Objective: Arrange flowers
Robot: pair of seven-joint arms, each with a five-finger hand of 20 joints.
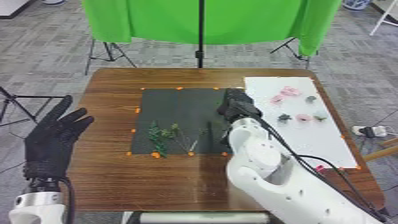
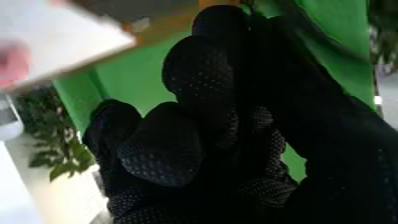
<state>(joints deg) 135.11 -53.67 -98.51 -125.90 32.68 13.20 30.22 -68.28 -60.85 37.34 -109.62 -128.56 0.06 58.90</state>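
Observation:
My right hand point(image 1: 236, 104) is over the right part of the black mat point(image 1: 178, 102), beside the white sheet point(image 1: 306, 137). In the right wrist view the same hand point(image 2: 200, 145) has its fingers curled, with the thumb close against them; I cannot make out a thing between the tips. Green leafy sprigs point(image 1: 157, 137) lie on the mat's lower left, and a dark thin stem point(image 1: 210, 132) lies nearer my right hand. On the white sheet are pink flowers point(image 1: 289, 91), a pale pink bloom point(image 1: 304, 117) and a dark bloom point(image 1: 284, 117). My left hand point(image 1: 51, 140) is off the table's left side, fingers straight.
The brown table point(image 1: 111, 110) has orange tape pieces around the mat and sheet. A green cloth point(image 1: 151, 22) hangs on a stand behind the table. A small pink-red thing point(image 1: 321, 167) lies by the sheet's near edge, close to my right arm's cables.

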